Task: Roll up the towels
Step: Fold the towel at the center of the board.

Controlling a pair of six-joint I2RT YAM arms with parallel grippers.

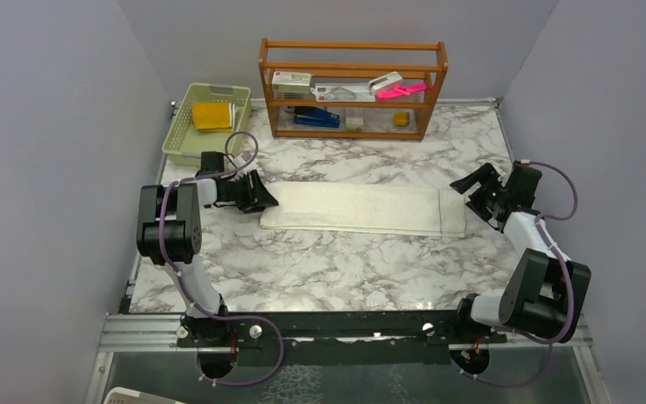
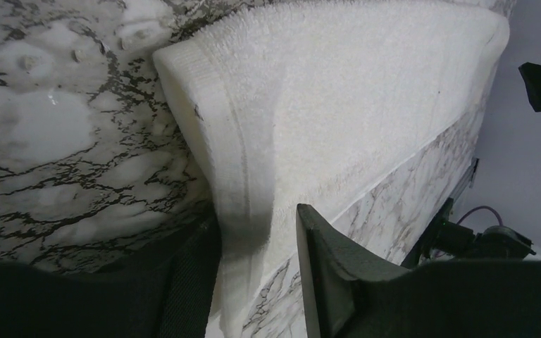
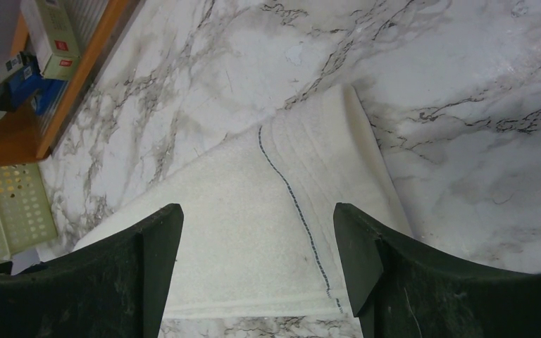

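Cream-white terry fills the gap between the left gripper's (image 2: 257, 218) jaws, which straddle the towel's (image 1: 357, 209) left hem; whether they pinch it yet I cannot tell; the right gripper (image 3: 257, 218) hangs released at the opposite hem; the folded strip's long axis runs left-right across the tabletop (image 1: 328, 269), arm to arm.

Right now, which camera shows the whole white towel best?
The top view: the white towel shows whole, a long folded strip. The left wrist view shows only one end, inside the left gripper; the right wrist view only the other end, with a blue stitched line.
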